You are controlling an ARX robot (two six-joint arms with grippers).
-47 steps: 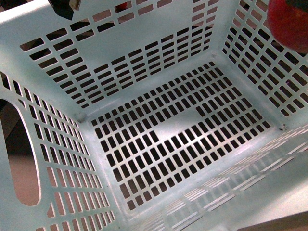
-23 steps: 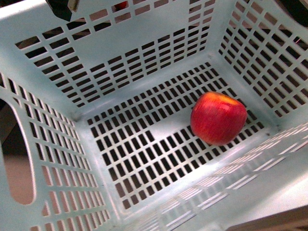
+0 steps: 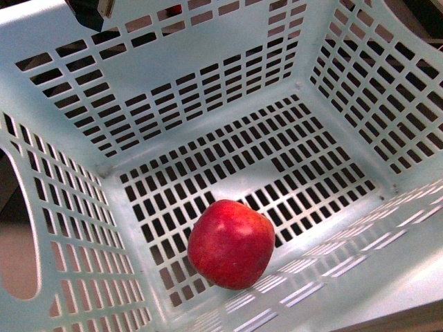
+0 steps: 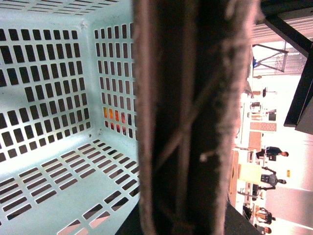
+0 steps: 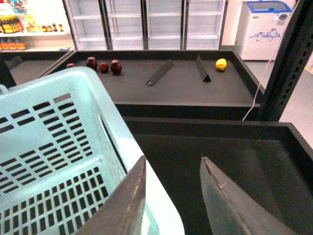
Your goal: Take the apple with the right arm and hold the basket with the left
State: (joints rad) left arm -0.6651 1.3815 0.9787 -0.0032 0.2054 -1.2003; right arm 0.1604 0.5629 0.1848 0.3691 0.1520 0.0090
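- The basket (image 3: 408, 290), pale mint-green and slotted all over, is filling the front view; its floor and its walls are showing.
- The basket's handle (image 4: 190, 117), grey-brown and ribbed, is running across the middle of the left wrist view; it is appearing blurred and very near the camera.
- The right gripper (image 5: 172, 164) is hanging outside the basket, just beside its rim, above a dark shelf (image 5: 244, 166); its two fingers are standing apart with nothing between them.
- The left gripper (image 3: 90, 11) is showing only as a dark part at the basket's far rim; whether it is clamping anything cannot be told.
- The apple (image 3: 230, 243), red and glossy, is lying on the basket's slotted floor, close to the near wall.
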